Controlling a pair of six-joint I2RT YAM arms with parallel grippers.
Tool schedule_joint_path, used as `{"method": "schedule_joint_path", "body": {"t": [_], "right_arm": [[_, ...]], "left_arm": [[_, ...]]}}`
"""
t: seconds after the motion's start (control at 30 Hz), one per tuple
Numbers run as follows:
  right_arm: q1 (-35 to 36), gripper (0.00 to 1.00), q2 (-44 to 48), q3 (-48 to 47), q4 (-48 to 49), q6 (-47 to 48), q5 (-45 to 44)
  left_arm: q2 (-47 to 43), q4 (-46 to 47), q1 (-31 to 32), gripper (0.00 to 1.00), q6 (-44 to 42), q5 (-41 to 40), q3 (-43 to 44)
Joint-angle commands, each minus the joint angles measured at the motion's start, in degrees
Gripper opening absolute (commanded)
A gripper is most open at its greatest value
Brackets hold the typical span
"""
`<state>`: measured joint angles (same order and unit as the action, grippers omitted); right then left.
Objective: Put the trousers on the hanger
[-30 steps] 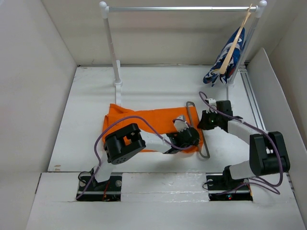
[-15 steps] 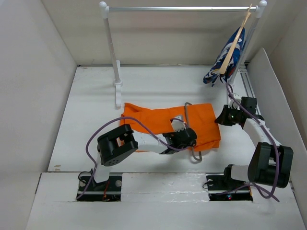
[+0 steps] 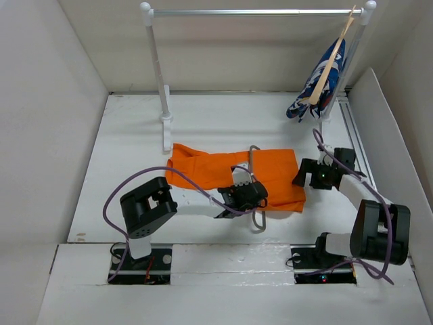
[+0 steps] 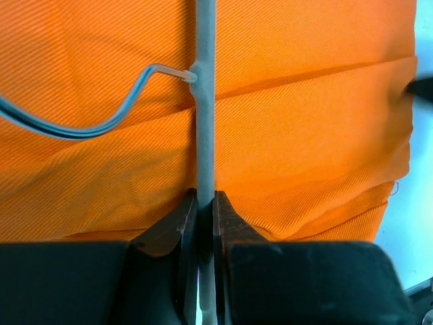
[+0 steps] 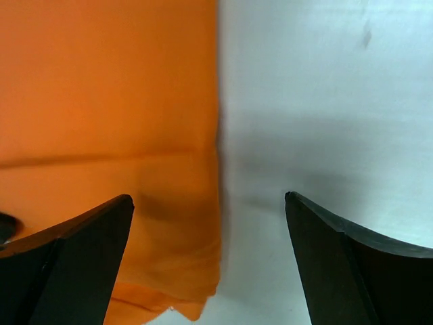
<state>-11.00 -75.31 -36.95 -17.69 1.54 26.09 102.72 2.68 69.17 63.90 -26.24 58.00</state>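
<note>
Both dark fingers of the left gripper are pinched tight on the hanger, whose thin grey wire runs straight up between them. That wire lies across the trousers, and their orange cloth fills nearly the whole left wrist view. On the right gripper, the fingers stand wide apart and hold nothing. One is over orange cloth and the other over the bare white table, with the trousers' right edge running between them. From above, the trousers lie spread flat in the middle of the table. The hanger's lower loop sticks out past their near edge, beside the left gripper. The right gripper sits at the cloth's right end. At the back, a rail carries a wooden hanger with a blue patterned garment.
</note>
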Motion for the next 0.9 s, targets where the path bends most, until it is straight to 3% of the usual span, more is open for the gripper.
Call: {"method": "schedule_joint_path", "body": {"t": [0.0,0.07,0.17,0.2,0.27,0.3,0.6,0.87], "right_arm": [[0.1,0.97,3.1,6.0,1.7,-1.3,3.1],[0.7,0.93,3.7,7.4,1.2,-1.5,4.7],[-0.1,0.57,4.7,9.7,2.4,-1.4,5.4],[-0.9,0.28,4.5,10.0,2.8,-1.5,5.8],[-3.2,0.04,3.9,9.7,3.2,-0.9,7.7],[-5.7,0.0,3.8,9.3,3.1,-0.7,7.8],[-12.8,0.0,0.2,3.4,1.2,3.6,7.0],[-14.4,0.0,-1.5,3.2,2.0,4.5,6.6]], "left_arm": [[0.5,-5.2,-0.8,0.0,-3.7,-4.2,1.5],[0.1,-4.5,-0.8,0.0,-4.8,-4.7,1.2],[-0.5,-4.6,-1.4,0.0,-5.7,-4.9,0.5],[-0.9,-4.2,-1.9,0.0,-6.2,-5.0,-0.3],[-1.5,-4.5,-2.6,0.0,-6.9,-5.4,-0.8],[-1.6,-5.1,-2.6,0.0,-7.0,-5.7,-1.2],[-10.2,-6.1,-6.2,0.0,-8.5,-7.7,-7.9],[-7.4,-9.2,-7.5,0.0,-6.8,-8.1,-8.3]]}}
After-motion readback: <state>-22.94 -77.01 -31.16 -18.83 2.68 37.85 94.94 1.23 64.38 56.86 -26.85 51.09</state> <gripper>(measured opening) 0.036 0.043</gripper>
